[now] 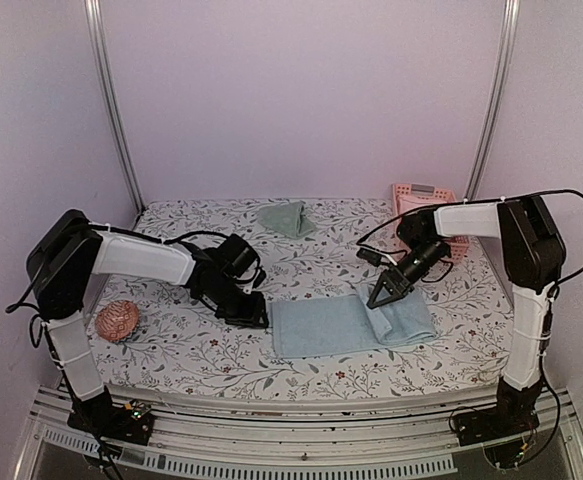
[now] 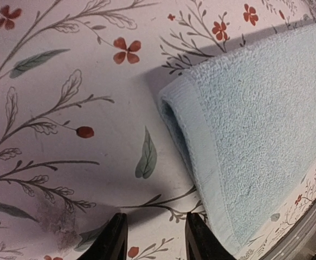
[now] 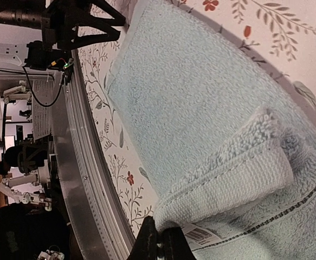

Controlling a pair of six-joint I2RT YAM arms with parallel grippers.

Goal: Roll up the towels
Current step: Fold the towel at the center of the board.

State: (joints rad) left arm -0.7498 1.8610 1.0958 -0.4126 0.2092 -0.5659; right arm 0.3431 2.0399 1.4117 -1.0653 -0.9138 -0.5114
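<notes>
On the near half of a flower-printed table, a blue towel lies spread flat between two robot arms, its right end folded over into the thick first turn of a roll. The right pincer grips the edge of that turn, moving. Its wrist camera shows the two dark fingers close together at the edge of the fold, clenched on the terry just beside a white label printed with a barcode. At the towel's opposite end the left pincer sits low over the table, released, its fingers parted with only printed cloth between them. The towel's hemmed corner lies just beside them, a dark gap showing under the hem; whether a finger touches it cannot be told. To the left, near the left arm's lower link, a pinkish ball with a ridged surface rests on the table, well apart from the towel. Farther back, a green towel lies bunched in a loose heap near the rear wall, touched by neither arm. A pink basket stands at the far right corner, partly hidden behind the right arm.
</notes>
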